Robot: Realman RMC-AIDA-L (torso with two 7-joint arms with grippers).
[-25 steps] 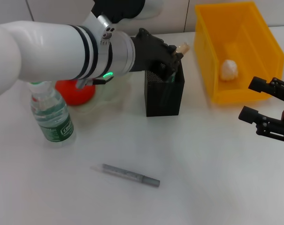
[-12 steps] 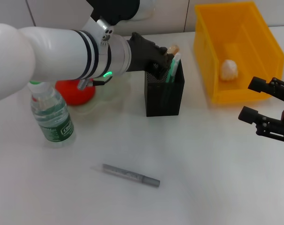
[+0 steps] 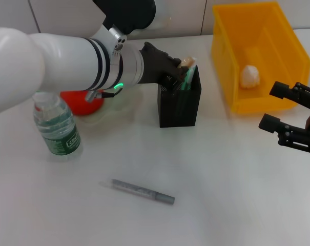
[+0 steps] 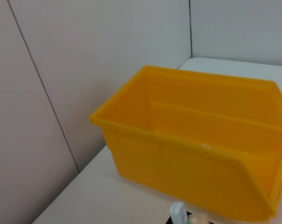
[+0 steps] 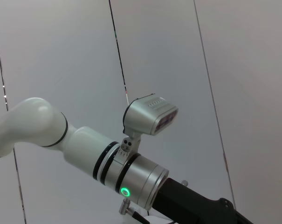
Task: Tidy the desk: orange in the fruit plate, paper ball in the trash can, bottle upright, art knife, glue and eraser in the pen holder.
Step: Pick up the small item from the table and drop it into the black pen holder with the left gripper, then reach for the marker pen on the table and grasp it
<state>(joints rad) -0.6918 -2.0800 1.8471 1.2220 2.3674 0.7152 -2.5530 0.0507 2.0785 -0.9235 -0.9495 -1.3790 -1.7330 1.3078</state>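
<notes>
My left gripper [image 3: 171, 72] hangs over the near-left rim of the black mesh pen holder [image 3: 179, 108]. A green stick [image 3: 188, 77] stands in the holder. A tan eraser stub [image 3: 187, 62] shows at its top by my fingertips; I cannot tell if it is held. In the left wrist view the stub [image 4: 199, 219] and the stick's pale tip [image 4: 177, 212] show at the edge. The orange [image 3: 82, 102] sits in the fruit plate [image 3: 125, 97], partly behind my arm. The bottle [image 3: 56, 127] stands upright. The paper ball [image 3: 250, 75] lies in the yellow trash can [image 3: 222, 61]. My right gripper [image 3: 276, 107] is open at the right.
A long grey stick [image 3: 143, 191] lies on the white desk at the front middle. The trash can [image 4: 192, 154] fills the left wrist view. The right wrist view shows my left arm [image 5: 136, 179] against a panelled wall.
My left gripper has moved down over the pen holder. The green stick now shows standing in it. The tan stub has dropped lower. The right arm barely moved.
</notes>
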